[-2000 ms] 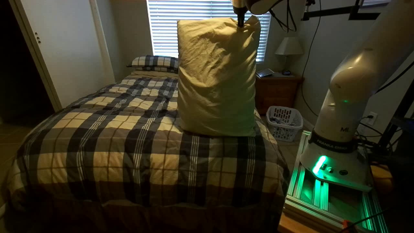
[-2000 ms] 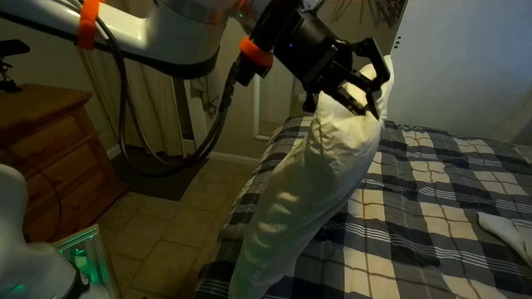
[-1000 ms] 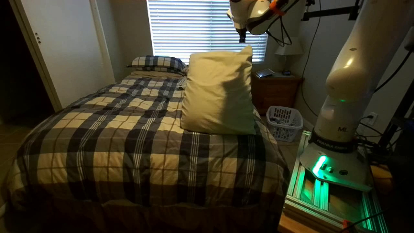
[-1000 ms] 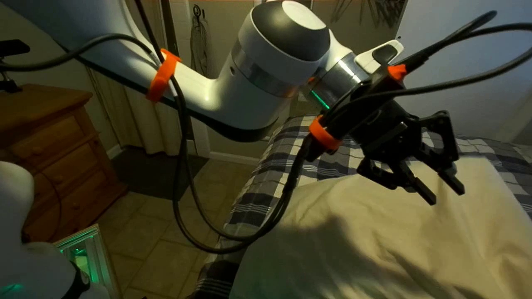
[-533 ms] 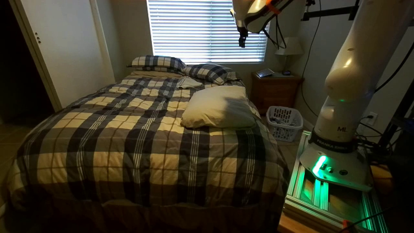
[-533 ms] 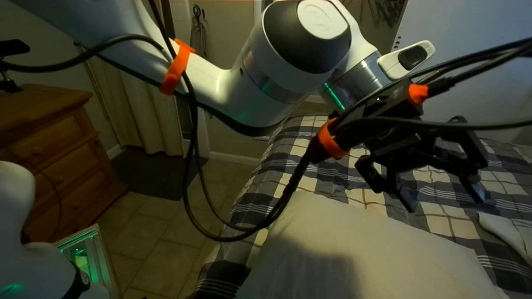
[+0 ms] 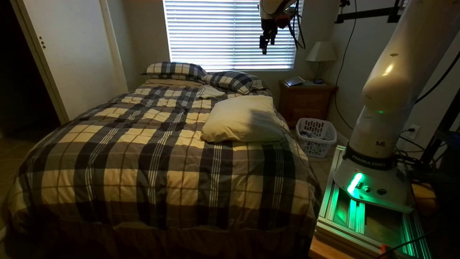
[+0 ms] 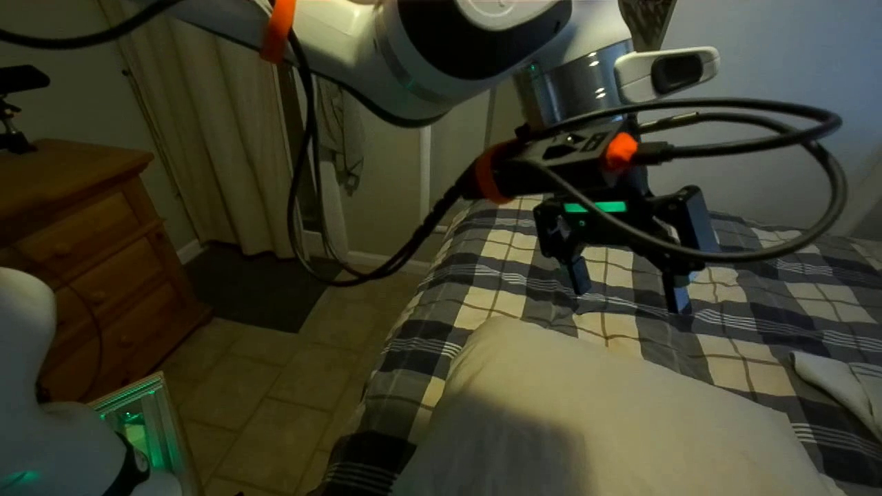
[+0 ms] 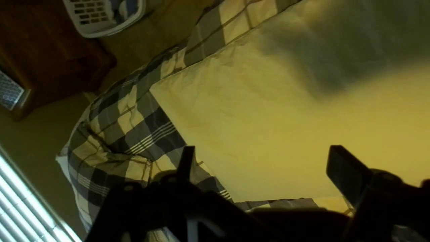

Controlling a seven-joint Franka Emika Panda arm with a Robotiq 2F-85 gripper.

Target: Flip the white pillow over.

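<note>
Two fingers point(image 9: 347, 176) stand wide apart at the end of my arm, nothing pinched between them: my claw point(image 8: 629, 297) is spread and empty, hanging in the air. Below it, well clear of the tips, is the white pillow point(image 9: 268, 134), lying flat with a soft shadow across its top. It rests on the bed point(image 7: 125, 169), on the side nearest my base point(image 7: 377, 180).

That cloth is plain, so no mark tells me which face is up. From the flat lie and my empty grasp I judge the flip done, and the step in hand to be the finish. The next move, then, calls for a straight rise and a swing away, fingers apart, so that no tip drags a corner. Should the wrong face be up, I would need a fresh pinch on one edge and a high lift, since something this soft will likely sag and fold.

Past the bed's edge stands a white basket point(image 7: 316, 150) with slotted walls; inside it are crumpled, cloth-like contents point(image 9: 129, 7), some bluish, some pale. Beyond is a wooden nightstand point(image 7: 305, 104), dim in front but with its drawer fronts visible. Across the floor point(image 8: 275, 399), a chest of drawers point(image 8: 103, 234) has its visible drawers pushed in, so what it holds is hidden.
</note>
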